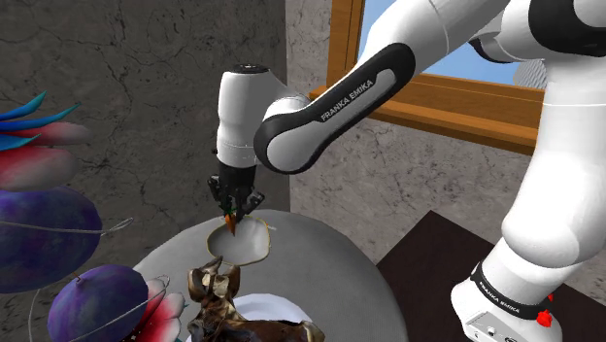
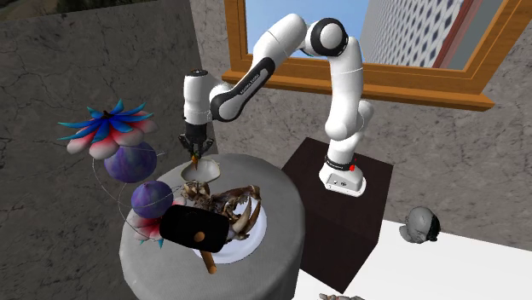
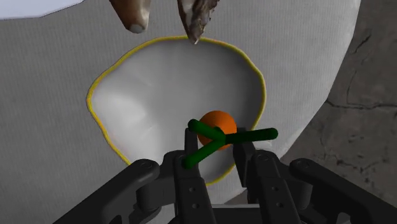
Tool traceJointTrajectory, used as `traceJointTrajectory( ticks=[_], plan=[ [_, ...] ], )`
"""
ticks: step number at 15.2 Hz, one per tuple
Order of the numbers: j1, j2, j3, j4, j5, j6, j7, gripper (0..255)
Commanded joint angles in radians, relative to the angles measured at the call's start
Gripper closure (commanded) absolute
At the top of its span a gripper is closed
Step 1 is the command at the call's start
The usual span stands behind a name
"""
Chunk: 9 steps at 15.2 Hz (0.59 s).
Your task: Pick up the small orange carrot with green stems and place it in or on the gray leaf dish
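Note:
The small orange carrot (image 3: 217, 122) with green stems points tip-down between my gripper's fingers (image 3: 217, 145), which are shut on its stem end. It hangs just over the pale grey leaf dish (image 3: 153, 95) with a thin yellow rim. In the shoulder view the gripper (image 1: 234, 211) stands upright above the dish (image 1: 250, 245), and the carrot (image 1: 231, 226) has its tip close to the dish's far rim. In the second exterior view the gripper (image 2: 197, 154) hovers over the dish (image 2: 203, 171) at the round table's far edge.
A brown crab figure (image 1: 218, 291) on a white plate (image 2: 252, 239) sits right beside the dish. A black mallet (image 2: 194, 230) lies at the round grey table's (image 2: 281, 204) front. Purple spheres with red-and-blue petals (image 1: 44, 233) crowd the shoulder view's left.

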Motion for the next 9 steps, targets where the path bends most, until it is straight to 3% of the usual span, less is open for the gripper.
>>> traceJointTrajectory(
  ticks=[1,9],
  plan=[
    [0.018,0.023,-0.021,0.004,-0.027,0.012,0.014,255],
    [0.077,0.094,-0.094,-0.017,-0.115,0.090,0.068,255]
  ],
)
